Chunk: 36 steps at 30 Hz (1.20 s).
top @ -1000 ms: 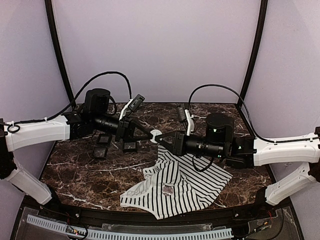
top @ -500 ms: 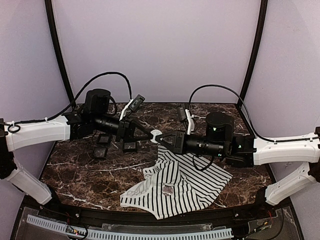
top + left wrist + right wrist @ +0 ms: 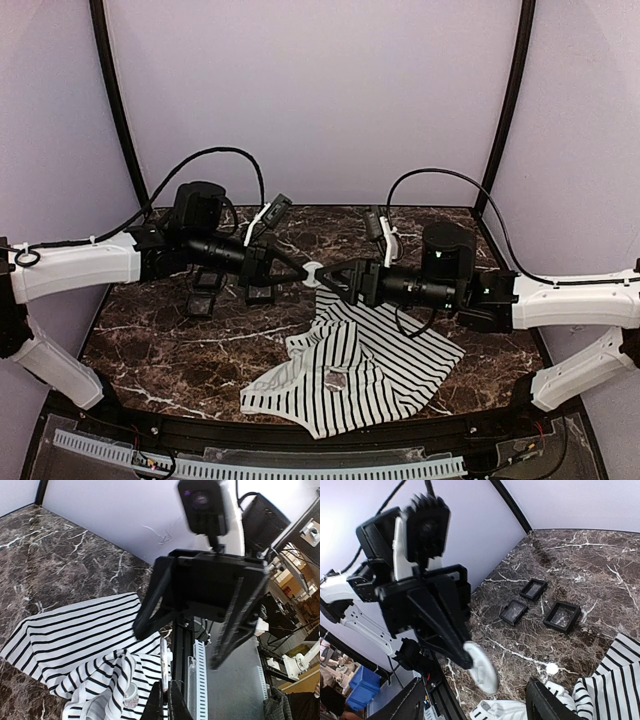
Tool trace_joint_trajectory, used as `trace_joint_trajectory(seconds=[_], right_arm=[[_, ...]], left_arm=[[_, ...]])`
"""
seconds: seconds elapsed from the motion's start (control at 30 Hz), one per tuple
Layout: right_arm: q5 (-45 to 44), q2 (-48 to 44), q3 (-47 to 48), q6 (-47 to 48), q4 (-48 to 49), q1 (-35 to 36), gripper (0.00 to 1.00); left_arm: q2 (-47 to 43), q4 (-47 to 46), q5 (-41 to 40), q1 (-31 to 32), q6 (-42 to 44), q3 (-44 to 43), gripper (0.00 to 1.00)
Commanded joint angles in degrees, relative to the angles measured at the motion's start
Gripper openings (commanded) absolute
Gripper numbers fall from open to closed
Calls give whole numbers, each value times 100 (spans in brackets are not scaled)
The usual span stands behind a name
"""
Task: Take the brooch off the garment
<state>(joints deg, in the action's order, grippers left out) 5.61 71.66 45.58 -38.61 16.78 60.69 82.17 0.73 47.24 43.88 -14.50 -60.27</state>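
Left of the garment point(image 3: 370, 372), small black boxes point(image 3: 203, 301) sit on the marble tabletop point(image 3: 150, 345), where the striped top itself lies crumpled. Above the garment's far edge, the left arm's jaws are clamped on the white oval brooch point(image 3: 312, 272), which hangs clear of the fabric. Further right above that same edge, the right arm's jaws stand apart, facing the brooch, their tips just beside it and gripping nothing.
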Motion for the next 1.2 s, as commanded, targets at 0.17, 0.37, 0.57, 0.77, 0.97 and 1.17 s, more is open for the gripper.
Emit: trace_joint_trajectory(seconds=[0.17, 0.37, 0.57, 0.77, 0.97, 1.17], right_arm=[[-842, -643, 230, 691, -1051, -178, 86], [-1554, -620, 361, 917, -1981, -410, 91], [-1430, -635, 153, 912, -2034, -854, 92], [-1007, -679, -136, 858, -1704, -1088, 92], [-855, -601, -180, 850, -1697, -1177, 92], [-803, -593, -242, 793, -1528, -1223, 92]], left_arm=[[-383, 1175, -3117, -148, 236, 37, 1], [-444, 2506, -5538, -710, 26, 225, 1], [23, 3691, -6403, -1304, -73, 217, 1], [770, 4251, -6908, -1527, 9, -213, 1], [1330, 4380, -7002, -1540, 79, -486, 1], [1461, 4474, -7137, -1540, 68, -498, 1]])
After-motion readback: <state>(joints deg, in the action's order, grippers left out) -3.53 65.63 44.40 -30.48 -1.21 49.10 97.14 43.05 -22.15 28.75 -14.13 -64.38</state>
